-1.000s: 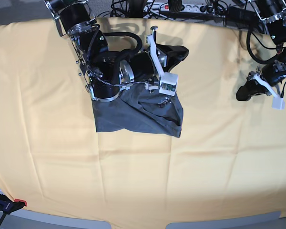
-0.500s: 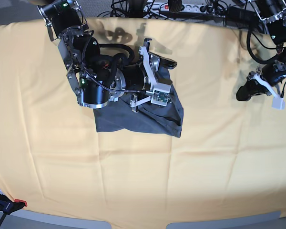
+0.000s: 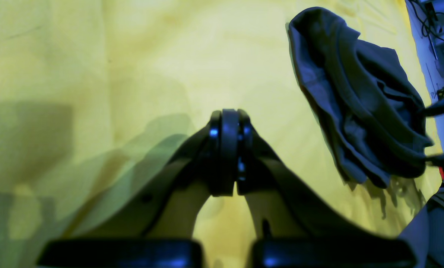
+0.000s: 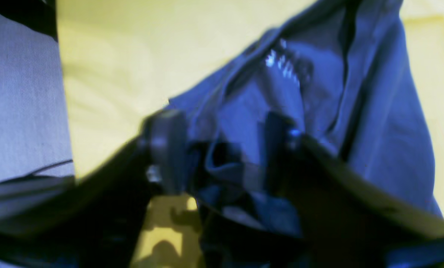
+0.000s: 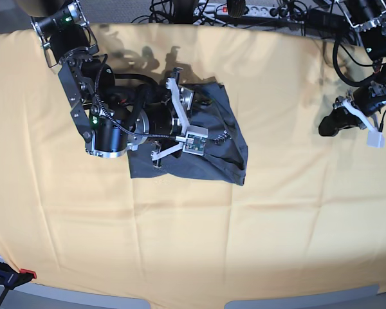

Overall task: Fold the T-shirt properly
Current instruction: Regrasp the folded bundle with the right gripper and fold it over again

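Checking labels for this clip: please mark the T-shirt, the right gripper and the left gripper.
T-shirt (image 5: 225,151): base view, on its bare right-hand part.
Right gripper (image 4: 225,149): right wrist view, between the open fingers, cloth bunched there.
Left gripper (image 3: 227,163): left wrist view, where the shut fingertips meet, over the yellow tablecloth (image 3: 95,74).

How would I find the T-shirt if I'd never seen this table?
Look at the big yellow tablecloth covering the table. Toward its far side, left of the middle, lies a crumpled dark slate-grey cotton T-shirt, partly under a black robot arm. It is the only dark cloth on the yellow sheet.
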Robot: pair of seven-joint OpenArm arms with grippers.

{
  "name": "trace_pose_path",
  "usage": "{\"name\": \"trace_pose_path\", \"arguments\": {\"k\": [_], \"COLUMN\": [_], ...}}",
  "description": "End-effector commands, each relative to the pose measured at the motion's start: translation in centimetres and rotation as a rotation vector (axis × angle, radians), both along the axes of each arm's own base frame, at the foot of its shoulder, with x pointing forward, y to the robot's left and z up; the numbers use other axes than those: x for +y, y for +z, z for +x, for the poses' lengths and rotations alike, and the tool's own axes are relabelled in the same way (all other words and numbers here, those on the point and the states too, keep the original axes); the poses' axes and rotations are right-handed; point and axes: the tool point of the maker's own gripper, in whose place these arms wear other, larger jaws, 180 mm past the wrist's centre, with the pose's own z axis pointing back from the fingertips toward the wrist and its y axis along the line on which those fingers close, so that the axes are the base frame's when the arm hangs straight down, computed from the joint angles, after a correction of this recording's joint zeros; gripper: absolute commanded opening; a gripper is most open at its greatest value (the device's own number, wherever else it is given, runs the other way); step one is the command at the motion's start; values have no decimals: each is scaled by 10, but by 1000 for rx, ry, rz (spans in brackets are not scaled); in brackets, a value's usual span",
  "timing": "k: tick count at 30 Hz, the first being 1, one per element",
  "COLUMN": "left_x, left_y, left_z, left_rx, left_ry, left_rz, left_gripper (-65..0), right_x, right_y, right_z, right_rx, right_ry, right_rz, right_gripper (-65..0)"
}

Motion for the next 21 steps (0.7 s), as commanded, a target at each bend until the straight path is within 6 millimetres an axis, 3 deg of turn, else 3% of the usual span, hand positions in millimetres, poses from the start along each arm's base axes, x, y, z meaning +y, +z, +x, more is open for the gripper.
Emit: {"name": "trace_pose_path", "arguments": {"k": [1, 3, 4, 11, 15, 18, 19, 21], "left_x": [4, 4, 4, 4, 3, 3, 3, 3], "left_y": [15, 15, 15, 15, 15, 15, 15, 14], "left_z": [6, 7, 7, 7, 6, 6, 6, 5], "left_rx": [-51, -52, -52, -51, -51, -49, -49, -45], "left_ry": [-5, -5, -5, -5, -5, -8, -9, -10], "left_rz": [9, 9, 9, 9, 8, 7, 5, 4], "left_gripper": [-650, -650, -650, -650, -650, -650, -650, -650], "right_x": [3, 3, 3, 6, 6, 6, 6, 9], "right_y": [12, 12, 13, 5, -4, -6, -6, -2], "right_z": [6, 6, 6, -7, -18, -20, -20, -18], "right_rx": [-33, -32, -33, 7, 43, 50, 49, 42], "right_ry": [4, 4, 4, 7, 5, 4, 4, 2], "right_rz": [34, 34, 37, 55, 54, 55, 57, 82], "right_gripper": [-395, -477, -487, -483, -433, -435, -448, -543]}}
